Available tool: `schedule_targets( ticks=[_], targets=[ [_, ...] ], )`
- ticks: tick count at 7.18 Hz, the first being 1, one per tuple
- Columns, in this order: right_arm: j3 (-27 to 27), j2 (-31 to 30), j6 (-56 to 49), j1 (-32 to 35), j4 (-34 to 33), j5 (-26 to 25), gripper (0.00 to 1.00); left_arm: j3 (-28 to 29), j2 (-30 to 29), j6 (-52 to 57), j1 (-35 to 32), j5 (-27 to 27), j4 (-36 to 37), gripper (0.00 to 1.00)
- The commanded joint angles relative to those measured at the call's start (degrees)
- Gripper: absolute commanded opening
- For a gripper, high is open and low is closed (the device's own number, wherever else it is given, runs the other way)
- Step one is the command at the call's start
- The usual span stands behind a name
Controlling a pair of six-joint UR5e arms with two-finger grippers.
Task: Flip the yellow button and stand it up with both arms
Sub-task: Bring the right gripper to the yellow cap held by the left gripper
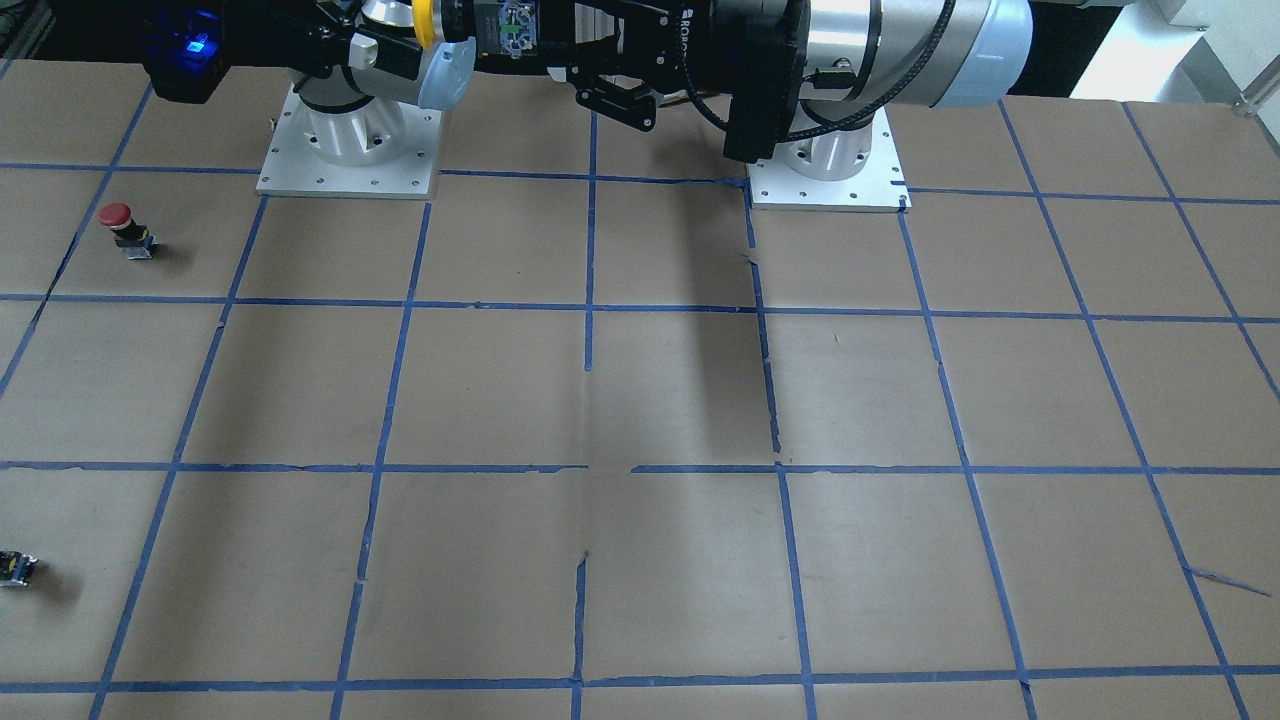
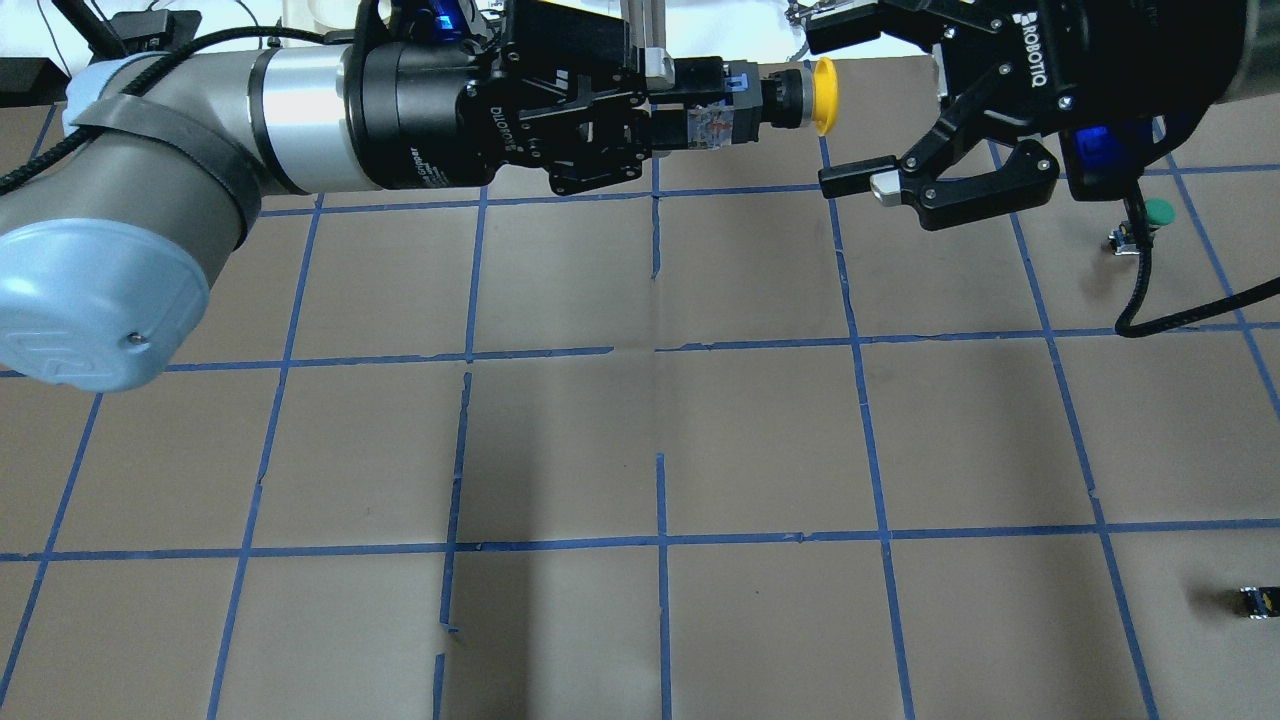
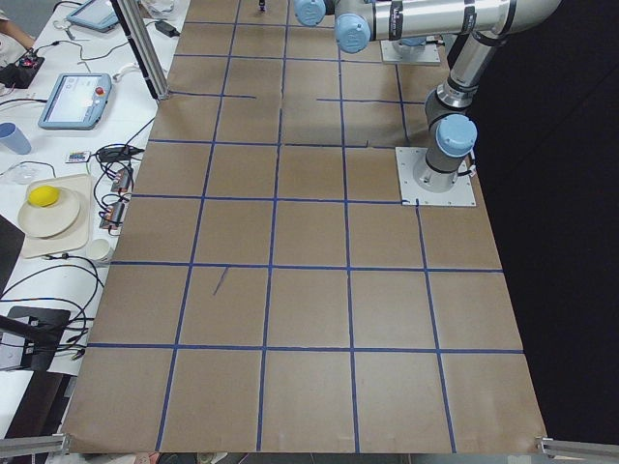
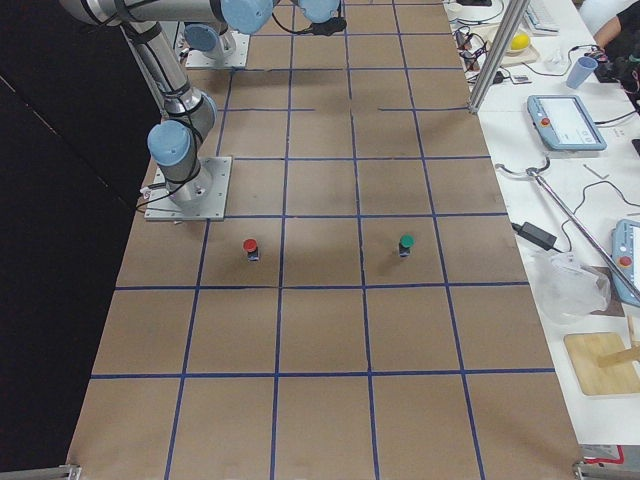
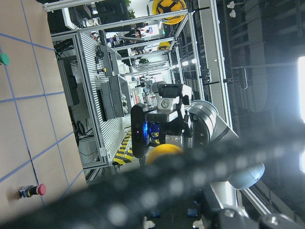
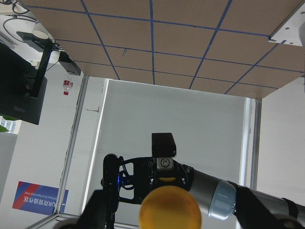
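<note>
My left gripper (image 2: 692,105) reaches in high above the table and is shut on the black-and-grey base of the yellow button (image 2: 822,95). It holds the button level, with the yellow cap pointing at my right gripper (image 2: 845,108). My right gripper is open, one finger on each side of the cap and a gap to each. In the front view the cap (image 1: 424,22) shows at the top edge. The right wrist view shows the cap (image 6: 170,207) head-on at the bottom, and the left wrist view shows it (image 5: 164,152) blurred.
A red-capped button (image 1: 120,228) stands on the brown gridded table (image 2: 640,450) near the right arm's base plate (image 1: 350,165). A green-capped button (image 2: 1150,215) stands below my right gripper. The red-capped button's dark base shows at the right edge of the top view.
</note>
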Motion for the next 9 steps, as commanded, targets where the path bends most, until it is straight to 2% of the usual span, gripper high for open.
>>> schedule_targets(
  ticks=[1,2,5,6,7,9],
  targets=[
    [-0.01,-0.87,0.13,0.03,0.91,0.08,0.95,-0.05,0.04,0.00,0.00,0.00,0.09,0.16],
    [-0.01,-0.87,0.13,0.03,1.00,-0.01,0.88,0.04,0.04,0.00,0.00,0.00,0.09,0.16],
    [0.07,-0.69,0.13,-0.05,1.00,0.08,0.30,0.04,-0.05,0.00,0.00,0.09,0.18,0.16],
    [0.07,-0.78,0.04,-0.14,1.09,0.08,0.23,-0.05,0.04,0.00,0.00,0.09,0.09,0.16],
    [-0.01,-0.70,0.04,-0.23,1.09,0.08,0.20,0.04,0.04,-0.09,0.00,0.70,0.09,0.24],
    [-0.19,-0.69,0.13,-0.23,1.00,0.08,0.19,0.48,0.12,-6.12,0.00,1.05,0.27,0.99]
  ],
)
